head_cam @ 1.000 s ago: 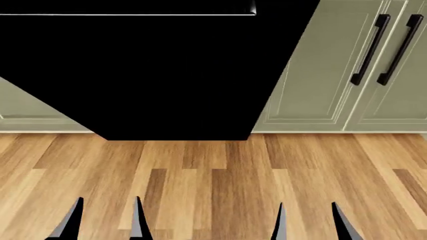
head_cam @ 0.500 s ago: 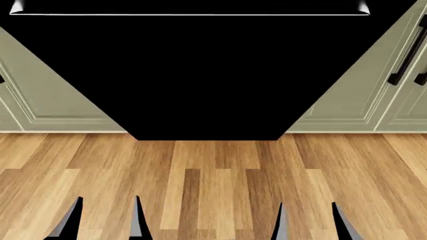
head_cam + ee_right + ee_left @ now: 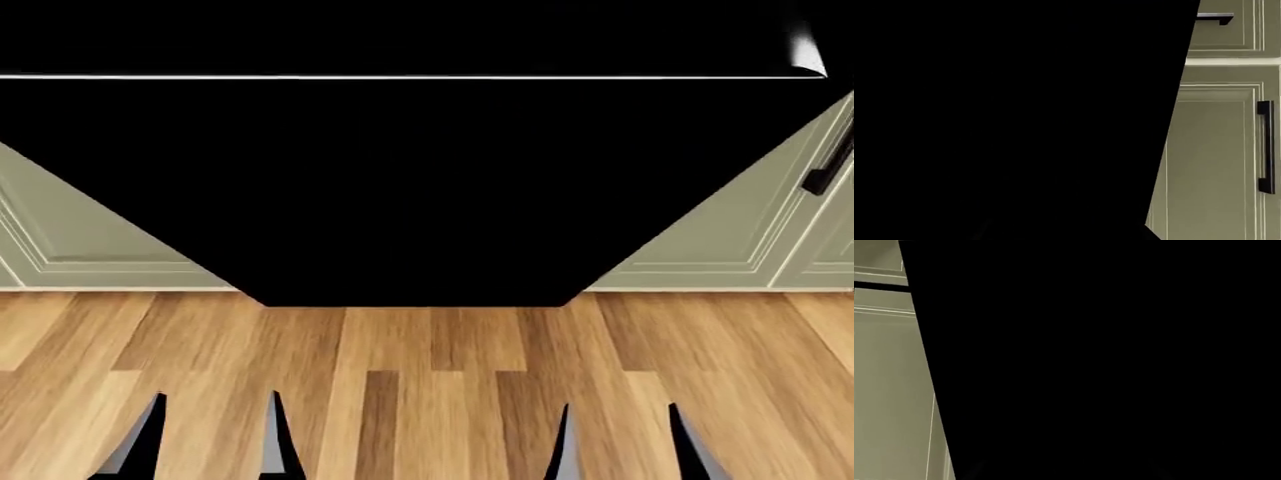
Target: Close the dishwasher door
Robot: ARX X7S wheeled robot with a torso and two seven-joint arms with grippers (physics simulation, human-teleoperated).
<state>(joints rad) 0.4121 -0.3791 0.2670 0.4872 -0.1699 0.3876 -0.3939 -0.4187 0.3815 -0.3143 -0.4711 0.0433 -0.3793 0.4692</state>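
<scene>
We are facing the dishwasher door (image 3: 414, 190), hanging open at twelve o'clock; rigid, hinged, probably weighty. Both grippers, left gripper (image 3: 207, 440) and right gripper (image 3: 621, 445), are spread, empty. We are judging its front edge best for lifting.

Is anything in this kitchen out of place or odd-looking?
Yes: the dishwasher door hangs open, a big black panel jutting out over the wooden floor between the green cabinets. Both the left gripper and right gripper are open, not touching it. No spill or damage shows.
</scene>
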